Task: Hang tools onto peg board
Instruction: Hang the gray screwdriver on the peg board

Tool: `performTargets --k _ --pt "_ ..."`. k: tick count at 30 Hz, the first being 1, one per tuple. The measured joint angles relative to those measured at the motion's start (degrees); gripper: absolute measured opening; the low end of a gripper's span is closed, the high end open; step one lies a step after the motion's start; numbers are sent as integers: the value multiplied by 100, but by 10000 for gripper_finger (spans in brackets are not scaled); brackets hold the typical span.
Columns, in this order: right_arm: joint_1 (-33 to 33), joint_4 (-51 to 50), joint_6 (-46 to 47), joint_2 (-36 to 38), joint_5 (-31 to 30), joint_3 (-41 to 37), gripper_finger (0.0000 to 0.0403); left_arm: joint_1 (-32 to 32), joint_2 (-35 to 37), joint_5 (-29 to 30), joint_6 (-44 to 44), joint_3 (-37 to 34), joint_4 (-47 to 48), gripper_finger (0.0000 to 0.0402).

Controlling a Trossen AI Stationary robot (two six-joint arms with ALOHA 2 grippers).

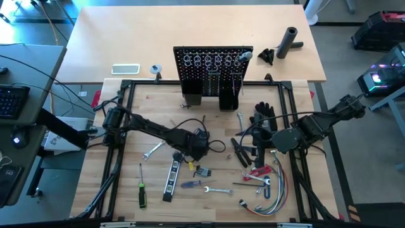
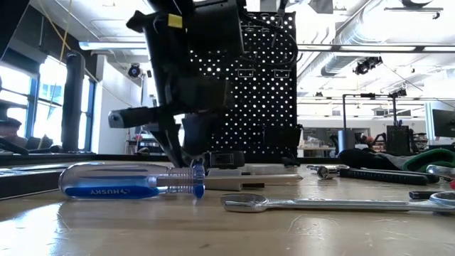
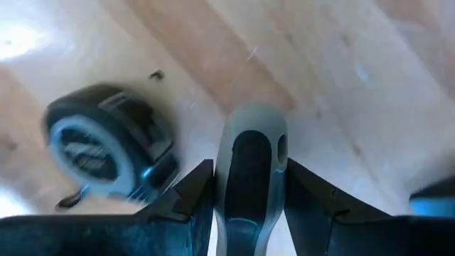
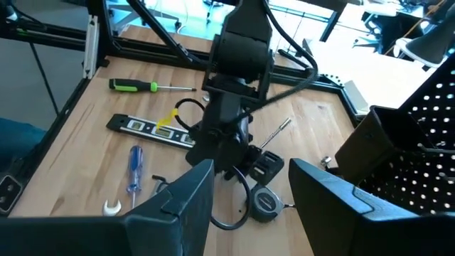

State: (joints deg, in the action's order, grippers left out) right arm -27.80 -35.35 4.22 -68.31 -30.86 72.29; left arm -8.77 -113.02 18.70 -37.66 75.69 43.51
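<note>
On the wooden table (image 1: 209, 209) (tools (image 1: 209, 185) scattered), peg board (image 1: 214, 68) upright.

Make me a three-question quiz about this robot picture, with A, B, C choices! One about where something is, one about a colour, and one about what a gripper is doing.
1. Where does the peg board stand?
A. at the table's far edge
B. under the right arm
C. flat beside the level

2. What colour is the handle of the screwdriver lying alone near the table's left edge?
A. red
B. green
C. white

3. What is the left gripper doing?
A. hanging wide open
B. pressing the peg board
C. gripping a grey-handled tool

Answers: 1 A, the high view shows it upright at the far edge. 2 B, its handle is green. 3 C, the left wrist view shows fingers against the handle.
</note>
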Motion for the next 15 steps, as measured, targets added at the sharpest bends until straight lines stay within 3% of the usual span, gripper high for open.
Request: performTargets --k 7,15 --pt "1 2 30 0 -81 0 181 -5 261 426 164 10 303 126" --pt "1 2 30 0 -164 0 181 -6 858 505 297 17 311 126"
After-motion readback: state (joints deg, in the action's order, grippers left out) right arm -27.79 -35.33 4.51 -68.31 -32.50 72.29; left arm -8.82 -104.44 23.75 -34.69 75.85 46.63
